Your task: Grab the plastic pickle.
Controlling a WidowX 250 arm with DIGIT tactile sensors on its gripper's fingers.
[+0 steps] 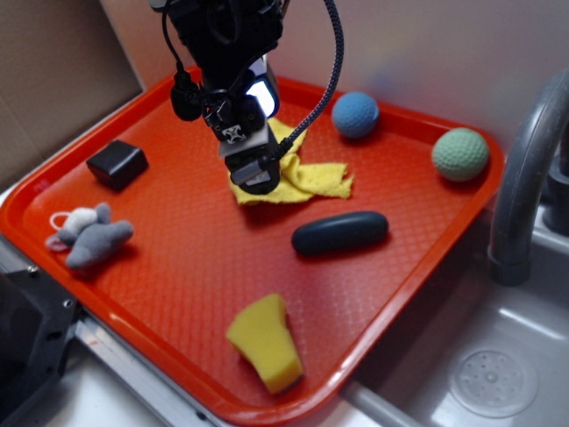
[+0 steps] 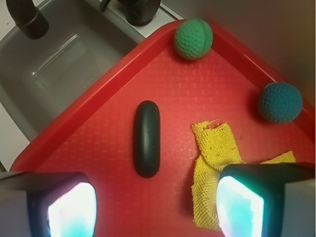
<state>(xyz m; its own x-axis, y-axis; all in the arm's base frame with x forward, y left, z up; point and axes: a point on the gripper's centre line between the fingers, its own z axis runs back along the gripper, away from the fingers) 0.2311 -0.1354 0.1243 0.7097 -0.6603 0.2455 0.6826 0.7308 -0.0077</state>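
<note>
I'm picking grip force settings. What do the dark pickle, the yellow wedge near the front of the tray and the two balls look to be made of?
The pickle looks like hard matte plastic: smooth, with only a dull sheen. The yellow wedge looks like soft foam sponge, finely grainy. The blue ball and green ball have dimpled, matte skins, probably foam or rubber.

Red tray (image 1: pixel 178 267): sponge (image 1: pixel 265 342), cloth (image 1: pixel 307 178), two balls.
</note>
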